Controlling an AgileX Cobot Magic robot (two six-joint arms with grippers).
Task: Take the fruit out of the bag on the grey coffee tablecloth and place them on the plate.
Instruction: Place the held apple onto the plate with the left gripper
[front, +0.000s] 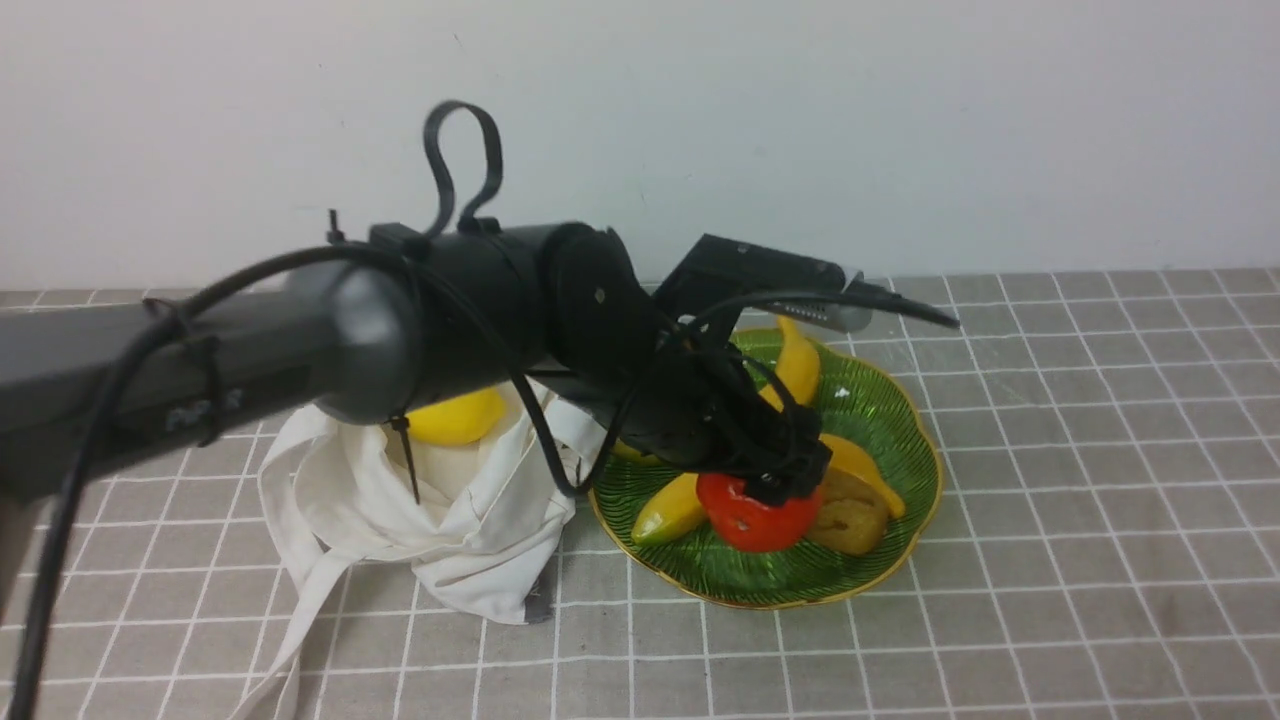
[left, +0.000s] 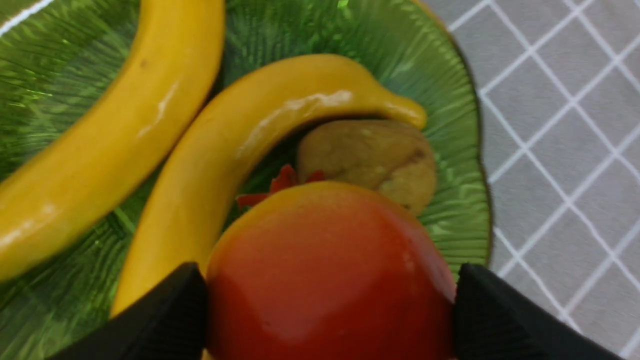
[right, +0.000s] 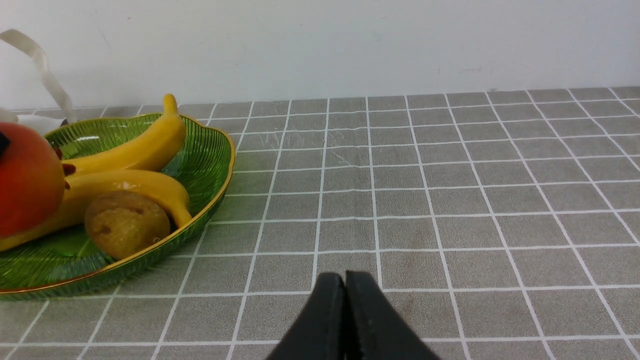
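1. Nearest, one white strap (front: 318, 585) of the bag (front: 480, 530) trails over the grey tablecloth (front: 1060, 600) towards the near edge of the bench.
2. The bag lies slumped towards the bench's left edge, just beside the plate (front: 775, 603), its dark grey label (front: 540, 597) at the side facing the plate.
3. The left hand (left: 330, 300) is open around the red-orange fruit (front: 755, 525), a finger to either side. The fruit is at the near part of the plate; whether it touches what is under it, I cannot tell.
4. Beside that fruit, towards the bench's right edge, a brown roundish fruit (front: 848, 515) sits on the plate.
5. Two bananas (front: 797, 365) (front: 860, 470) lie on the plate too, one running out towards its far rim.
6. Further back than the label, the yellow lemon (front: 455, 418) shows in the bag's opening, partly hidden by the left arm (front: 480, 290).
7. Beyond the far edge of the bench stands a pale wall (front: 900, 130).
8. As for the right hand (right: 345, 280), its fingertips are together, with nothing between them.
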